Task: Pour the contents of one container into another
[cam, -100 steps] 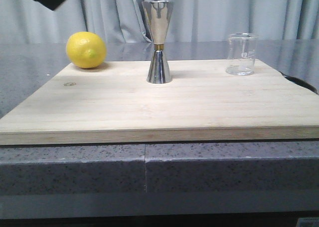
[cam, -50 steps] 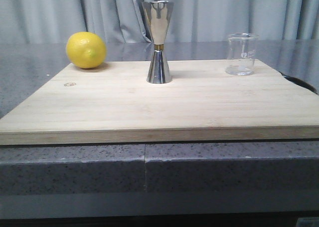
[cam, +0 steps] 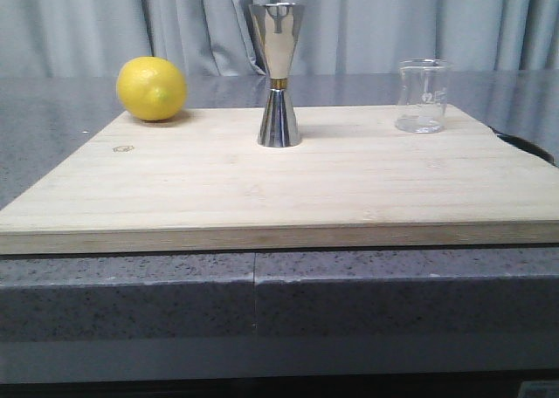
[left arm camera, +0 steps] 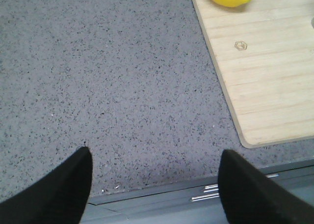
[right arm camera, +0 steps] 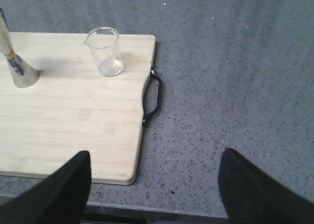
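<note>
The clear glass beaker (cam: 424, 95) stands upright at the far right of the wooden board (cam: 279, 188), also visible as the beaker (right arm camera: 106, 52) in the right wrist view. The steel hourglass jigger (cam: 279, 73) stands upright at the board's far middle; the right wrist view catches the jigger's lower cone (right arm camera: 18, 69) and part of its upper cone. My left gripper (left arm camera: 154, 157) hangs open over the grey counter, off the board's left side. My right gripper (right arm camera: 154, 160) hangs open over the board's near right corner, well short of the beaker. Neither holds anything, and neither shows in the front view.
A yellow lemon (cam: 151, 87) rests at the board's far left corner. A black handle (right arm camera: 154, 96) juts from the board's right edge. Speckled grey counter (left arm camera: 113, 71) surrounds the board, with its front edge (cam: 279, 284) close to me. A grey curtain (cam: 393, 23) hangs behind.
A dark arm part that showed at the top left of the front view earlier has left the picture. Lemon, jigger and beaker have not moved.
</note>
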`<state>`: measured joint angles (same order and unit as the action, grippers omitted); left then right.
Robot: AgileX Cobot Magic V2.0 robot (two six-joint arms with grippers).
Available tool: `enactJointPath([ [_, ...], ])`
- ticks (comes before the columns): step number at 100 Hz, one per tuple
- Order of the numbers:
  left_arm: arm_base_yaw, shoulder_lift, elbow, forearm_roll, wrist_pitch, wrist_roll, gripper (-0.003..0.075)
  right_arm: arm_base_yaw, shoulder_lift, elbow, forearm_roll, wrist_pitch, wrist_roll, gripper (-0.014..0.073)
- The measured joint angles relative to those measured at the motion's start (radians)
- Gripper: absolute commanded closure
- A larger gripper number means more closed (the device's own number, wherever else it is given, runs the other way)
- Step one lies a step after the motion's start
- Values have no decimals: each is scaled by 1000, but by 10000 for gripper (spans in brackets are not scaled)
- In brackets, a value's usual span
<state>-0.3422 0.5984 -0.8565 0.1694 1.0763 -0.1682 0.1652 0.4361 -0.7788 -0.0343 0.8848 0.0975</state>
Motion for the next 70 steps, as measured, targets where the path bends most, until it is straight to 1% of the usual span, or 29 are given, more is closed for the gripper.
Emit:
enactJointPath([
  [4, 0, -4, 7, 0, -2, -2, 248, 0, -5, 0, 0, -1, 0, 246],
  [11, 0, -2, 12, 0, -2, -4, 320, 0, -11, 0, 0, -1, 0, 380],
  [17, 0, -2, 14, 0, -6, -4, 416, 0, -11, 0, 0, -1, 0, 487],
  [23, 0, -2, 15, 0, -8, -6, 519, 0, -11, 0, 0, -1, 0, 569],
  [31, 0, -2, 15, 0, -9, -6, 632, 0, -11, 0, 0, -1, 0, 647],
  [34, 0, -2, 15, 0, -9, -6, 669, 0, -11, 0, 0, -1, 0, 662],
  [40, 0, -2, 15, 0, -10, -6, 743, 0, -11, 0, 0, -1, 0, 662],
  [70, 0, -4, 15, 0, -23, -6, 741, 0, -11, 0, 0, -7, 0, 662],
])
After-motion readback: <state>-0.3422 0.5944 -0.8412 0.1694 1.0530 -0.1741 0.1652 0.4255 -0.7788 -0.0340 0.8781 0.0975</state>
